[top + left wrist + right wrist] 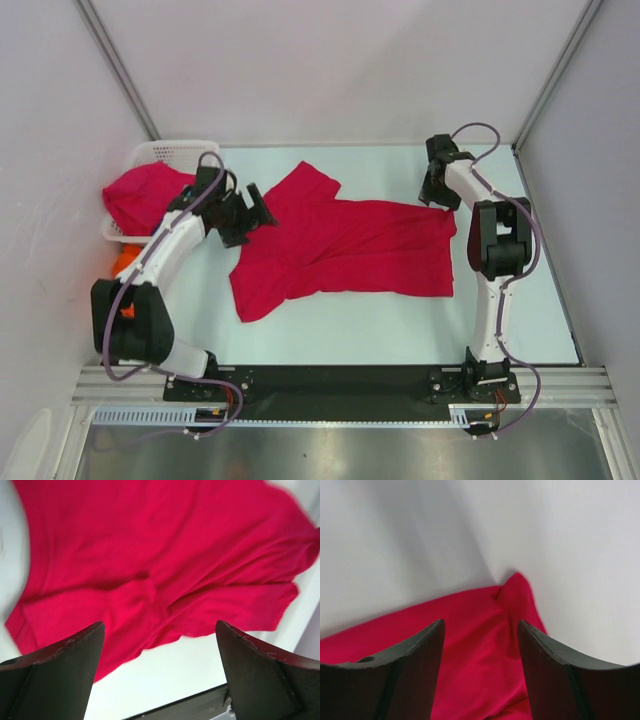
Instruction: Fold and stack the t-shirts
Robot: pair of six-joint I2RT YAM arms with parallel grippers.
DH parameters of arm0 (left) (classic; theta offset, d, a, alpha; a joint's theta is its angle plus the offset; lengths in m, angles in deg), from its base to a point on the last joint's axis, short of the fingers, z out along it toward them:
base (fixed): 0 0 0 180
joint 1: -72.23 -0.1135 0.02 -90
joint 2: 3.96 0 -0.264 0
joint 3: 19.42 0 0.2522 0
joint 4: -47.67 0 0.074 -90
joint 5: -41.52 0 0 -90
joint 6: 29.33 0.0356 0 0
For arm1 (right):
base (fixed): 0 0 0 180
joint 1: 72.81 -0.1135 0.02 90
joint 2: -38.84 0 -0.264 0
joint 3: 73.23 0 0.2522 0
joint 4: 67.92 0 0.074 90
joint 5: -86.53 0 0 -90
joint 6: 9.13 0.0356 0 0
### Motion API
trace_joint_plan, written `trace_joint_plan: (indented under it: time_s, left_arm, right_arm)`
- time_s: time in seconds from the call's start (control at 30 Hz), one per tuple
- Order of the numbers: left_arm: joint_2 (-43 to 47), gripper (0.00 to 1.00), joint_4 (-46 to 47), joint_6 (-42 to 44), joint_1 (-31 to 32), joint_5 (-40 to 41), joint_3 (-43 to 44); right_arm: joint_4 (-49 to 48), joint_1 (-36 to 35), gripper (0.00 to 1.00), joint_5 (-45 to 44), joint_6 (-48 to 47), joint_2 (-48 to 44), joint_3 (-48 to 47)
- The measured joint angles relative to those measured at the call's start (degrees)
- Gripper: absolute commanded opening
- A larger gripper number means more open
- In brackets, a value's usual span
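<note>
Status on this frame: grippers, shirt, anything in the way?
Left gripper open, above red shirt. Right gripper open over its corner. Shirt spread out, unfolded. Nothing blocking.

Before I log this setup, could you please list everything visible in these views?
spread t-shirt: one, crimson, laid out across the middle of the table.
bunched t-shirt: one, crimson, draped over the basket.
orange cloth: one patch, orange, just below the basket beside the left arm; mostly hidden.
basket: one, white lattice, far-left corner of the table.
table: one, pale, under everything.
left gripper: one, dark fingers, open, above the spread t-shirt's left part.
right gripper: one, dark fingers, open, over its far right corner.
</note>
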Motion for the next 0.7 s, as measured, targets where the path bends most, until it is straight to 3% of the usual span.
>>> trace_joint_plan:
  time_s: [0.2, 0.37, 0.5, 0.7]
  left_arm:
    - [-18.0, 0.99, 0.7, 5.3, -0.2, -5.7, 25.4]
    - [-39.1, 1.00, 6.3, 5.9, -1.9, -20.2, 49.9]
    - [-51.5, 1.00, 9.1, 2.1, -3.9, -25.7, 59.5]
    - [-58.4, 0.99, 7.5, -0.2, -5.8, -25.1, 62.8]
  right_arm:
    - [0.2, -8.7, 0.66, 1.0, 0.2, -9.9, 5.7]
    - [-1.2, -27.0, 0.66, 1.3, 2.6, -28.2, 15.9]
    - [0.3, -40.7, 0.66, 0.3, 7.1, -37.4, 21.6]
    - [9.3, -50.5, 0.65, -4.2, 14.5, -43.0, 26.2]
